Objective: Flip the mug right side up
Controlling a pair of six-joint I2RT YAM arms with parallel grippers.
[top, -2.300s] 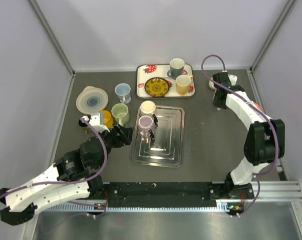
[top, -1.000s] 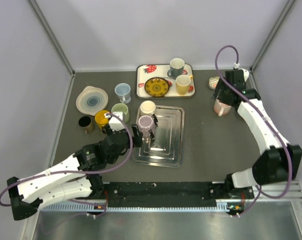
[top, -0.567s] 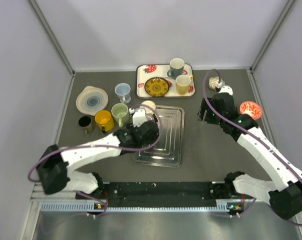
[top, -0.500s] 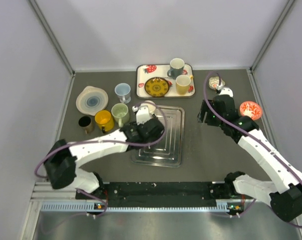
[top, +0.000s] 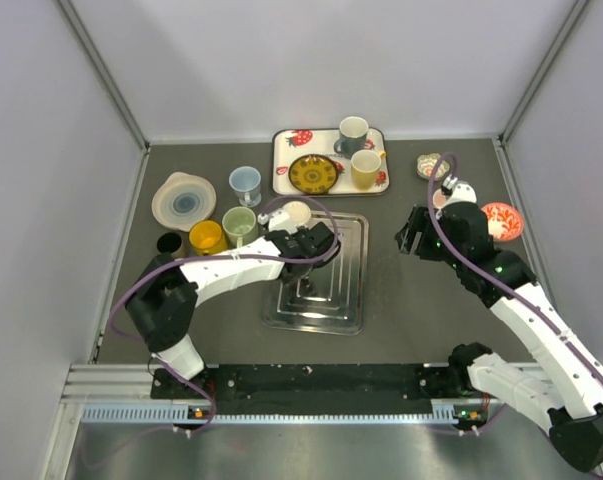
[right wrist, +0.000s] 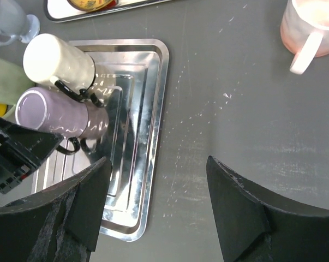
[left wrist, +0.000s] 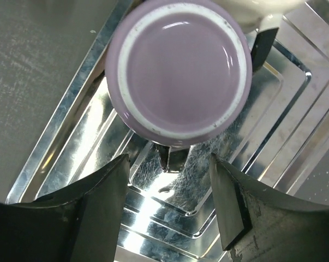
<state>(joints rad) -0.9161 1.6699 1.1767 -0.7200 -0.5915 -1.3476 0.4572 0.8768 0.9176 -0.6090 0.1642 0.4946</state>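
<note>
Well, the lilac mug (left wrist: 178,65) is sitting upside down on the ribbed, shiny steel tray (left wrist: 273,136). Its round glazed base is facing up and its dark handle is pointing toward the left gripper (left wrist: 168,169), whose fingers are standing apart, clamping nothing. A white mug (right wrist: 58,63) is standing just beside it. The right gripper (right wrist: 159,161) is hanging open over the dark tabletop (right wrist: 235,109). From overhead, the left arm is mostly hiding the lilac mug.

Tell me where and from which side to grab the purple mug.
Come down from above and pinch the purple mug by its handle. It stands base up on the tray; its dark handle sticks out one side and the white mug crowds the opposite, leaving the handle free.
</note>
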